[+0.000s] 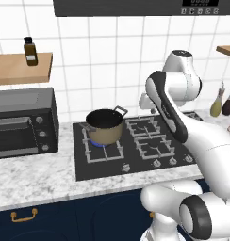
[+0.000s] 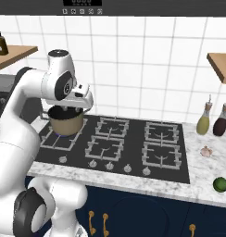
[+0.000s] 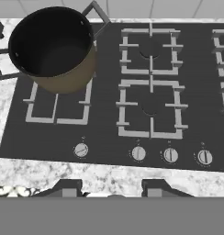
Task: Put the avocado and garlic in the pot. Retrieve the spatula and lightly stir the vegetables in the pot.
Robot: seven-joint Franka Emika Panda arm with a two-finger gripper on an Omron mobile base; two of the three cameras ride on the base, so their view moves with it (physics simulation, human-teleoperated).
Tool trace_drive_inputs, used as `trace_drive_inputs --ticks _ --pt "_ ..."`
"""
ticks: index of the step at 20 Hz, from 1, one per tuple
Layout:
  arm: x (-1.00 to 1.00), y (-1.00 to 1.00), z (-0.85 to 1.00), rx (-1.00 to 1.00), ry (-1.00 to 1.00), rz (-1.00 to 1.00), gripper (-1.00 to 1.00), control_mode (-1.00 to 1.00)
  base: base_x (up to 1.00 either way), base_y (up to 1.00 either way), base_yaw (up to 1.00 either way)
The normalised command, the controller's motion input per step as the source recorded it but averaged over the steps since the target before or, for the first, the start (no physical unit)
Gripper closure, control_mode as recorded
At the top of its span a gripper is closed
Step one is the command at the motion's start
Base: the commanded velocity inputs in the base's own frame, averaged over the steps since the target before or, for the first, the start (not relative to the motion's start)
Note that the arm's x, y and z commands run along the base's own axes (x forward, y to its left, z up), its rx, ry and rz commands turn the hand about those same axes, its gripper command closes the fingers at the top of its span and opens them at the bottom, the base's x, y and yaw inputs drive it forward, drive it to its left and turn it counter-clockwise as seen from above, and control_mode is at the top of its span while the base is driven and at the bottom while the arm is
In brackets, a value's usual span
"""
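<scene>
Gripper: hanging above the front edge of the stove, pointing down at it; its 2 dark finger tips are standing apart with a moderate gap and nothing is sitting between them.
Fingers: showing at the bottom of the hand view, over the marbled strip of counter in front of the knobs.
Arm: rising from the base and bending over the cooktop; in the right base view the hand is hanging just in front of the pot and hiding part of its rim.
Pot: sitting upright on the single left burner, a blue flame showing under it in the left base view; its black inside is looking empty in the hand view.
Pot handles: 2 grey loops, 1 pointing toward the tiled wall, the other toward the counter's left side.
Stove: black cooktop with grey grates, a row of round knobs running along its front edge.
Avocado: lying on the counter near its front edge, right of the stove, well apart from the pot.
Garlic: pale bulb lying on the counter just right of the stove, behind the avocado.
Bottles: 2 standing by the wall, right of the stove.
Toaster oven: sitting on the counter, left of the stove.
Shelf: wooden, on the wall above the oven, carrying 1 dark jar.
</scene>
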Motion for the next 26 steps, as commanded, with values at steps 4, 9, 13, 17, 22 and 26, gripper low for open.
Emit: trace_drive_inputs --ticks 4,9,13,17,22,26 --pt "-0.09 -0.28 -0.02 0.00 0.00 -0.03 -1.00 -1.00 0.00 0.00 0.00" --pt "-0.30 -0.99 -0.15 0.06 0.00 -0.05 -1.00 -1.00 0.00 0.00 0.00" --pt "-0.04 -1.00 -0.32 0.05 0.00 -0.09 -1.00 -1.00 0.00 0.00 0.00" --pt "0.07 -1.00 -0.47 0.00 0.02 -0.18 -1.00 -1.00 0.00 0.00 0.00" --pt "0.29 -1.00 -0.43 0.00 0.10 -0.23 -1.00 -1.00 0.00 0.00 0.00" --pt "0.19 -1.00 -0.22 0.00 0.08 -0.21 -1.00 -1.00 0.00 0.00 0.00"
